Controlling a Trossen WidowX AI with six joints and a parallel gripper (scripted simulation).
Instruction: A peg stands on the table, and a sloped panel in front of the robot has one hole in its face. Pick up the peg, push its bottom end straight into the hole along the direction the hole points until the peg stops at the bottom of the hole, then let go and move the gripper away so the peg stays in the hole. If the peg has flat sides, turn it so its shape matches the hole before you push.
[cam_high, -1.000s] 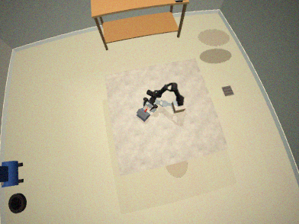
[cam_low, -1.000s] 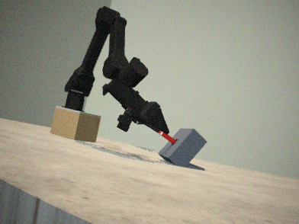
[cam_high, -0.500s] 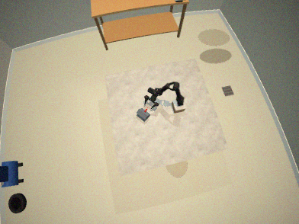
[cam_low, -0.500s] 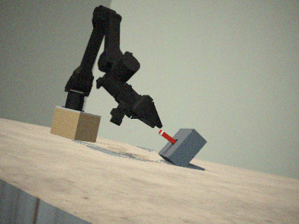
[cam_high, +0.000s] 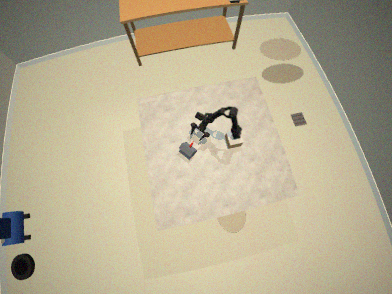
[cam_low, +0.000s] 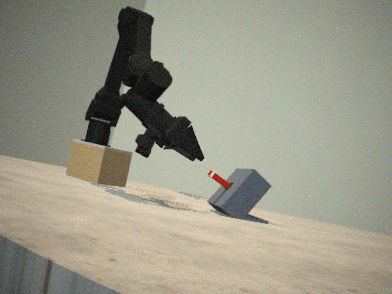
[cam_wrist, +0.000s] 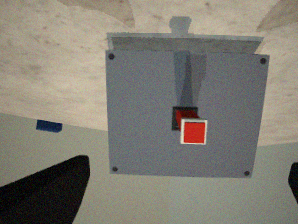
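The red square peg (cam_high: 191, 145) (cam_low: 220, 180) (cam_wrist: 194, 132), with a white band near its top, sits in the square hole (cam_wrist: 174, 120) of the grey-blue sloped panel (cam_high: 188, 152) (cam_low: 250, 192) (cam_wrist: 140, 110). It points out along the hole's direction, and its sides look lined up with the hole's edges. Part of its length stands out of the face; its bottom end is hidden inside. My gripper (cam_high: 196, 139) (cam_low: 202, 159) (cam_wrist: 191, 170) is open and empty, up and back from the peg's top end, with a gap between them. In the wrist view the fingers stand wide to either side.
The arm's base stands on a tan block (cam_low: 97, 162) behind the gripper. The panel block rests on the pale mottled surface (cam_high: 220, 185) (cam_low: 150, 235). A wooden shelf table (cam_high: 182, 37), a blue chair-like object (cam_high: 16, 227) and a black round object (cam_high: 23, 266) are far off.
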